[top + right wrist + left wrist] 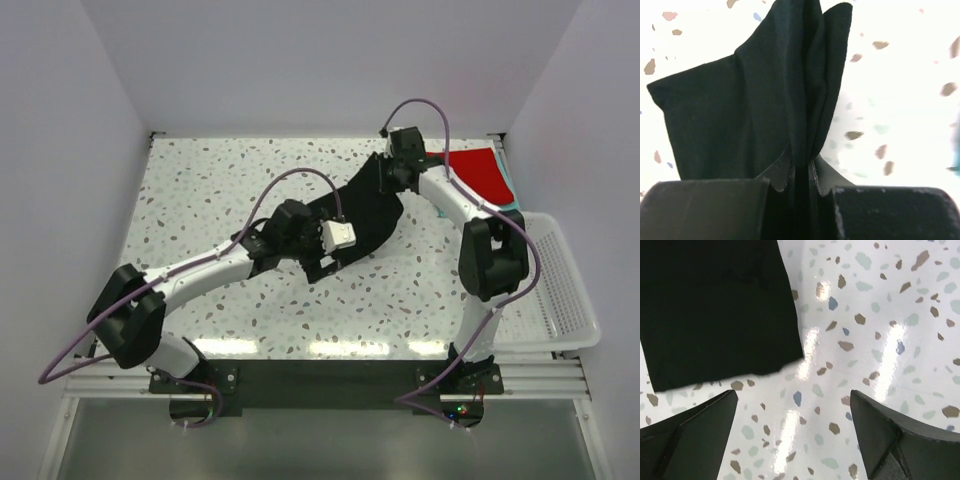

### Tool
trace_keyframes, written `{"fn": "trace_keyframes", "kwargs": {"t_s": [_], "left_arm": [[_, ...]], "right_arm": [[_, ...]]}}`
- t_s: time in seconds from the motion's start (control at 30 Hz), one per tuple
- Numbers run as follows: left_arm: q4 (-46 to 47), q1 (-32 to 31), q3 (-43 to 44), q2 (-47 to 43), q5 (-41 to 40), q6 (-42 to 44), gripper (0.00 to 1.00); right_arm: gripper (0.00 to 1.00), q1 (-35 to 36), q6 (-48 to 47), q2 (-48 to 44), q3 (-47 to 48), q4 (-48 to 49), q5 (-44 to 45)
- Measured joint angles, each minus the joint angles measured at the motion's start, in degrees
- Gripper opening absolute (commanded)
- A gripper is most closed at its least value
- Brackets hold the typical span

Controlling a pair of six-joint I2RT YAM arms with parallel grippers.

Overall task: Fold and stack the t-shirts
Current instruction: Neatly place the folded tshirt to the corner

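- The speckled white surface point(200, 190) carries everything; both arms reach over it from the near edge.
- The left gripper point(792, 405) hovers well above the surface near the middle, at the near-left end of the black t-shirt point(370, 215).
- Its jaws stand wide apart and hold nothing: in the left wrist view the two dark fingers point(695, 430) frame only bare speckled surface.
- In that same view a flat, squared corner of the black cloth lies just beyond the left finger, close to it but apart from it.
- The black t-shirt lies as a long, narrow dark shape running diagonally from the middle of the surface toward the far right, partly hidden under both wrists in the top view.
- The right gripper point(801, 167) sits at the far-right end of that shirt.
- Its jaws are pinched shut on the black cloth. The right wrist view shows a bunched fold gathered into narrow pleats between the fingertips, with the rest of the shirt fanning out to the left beyond them.
- Just right of the right gripper, at the far-right corner of the surface, the red t-shirt point(480, 170) lies flat and folded.
- The teal t-shirt point(513, 195) shows only as a thin edge along the red one's right and near sides, under it.
- The white mesh basket point(565, 290) sits off the right edge of the surface, near that stack.
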Motion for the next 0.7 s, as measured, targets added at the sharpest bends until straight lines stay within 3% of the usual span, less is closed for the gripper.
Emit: {"fn": "trace_keyframes", "kwargs": {"t_s": [0.3, 0.7], "left_arm": [[-6.2, 0.4, -6.5, -6.8, -0.1, -0.2, 1.00], [-9.2, 0.4, -7.8, -8.6, -0.5, 1.2, 1.00]], "right_arm": [[0.00, -4.9, -13.4, 0.3, 12.2, -6.9, 3.5], [0.00, -6.1, -20.8, 2.1, 23.2, -11.5, 8.9]]}}
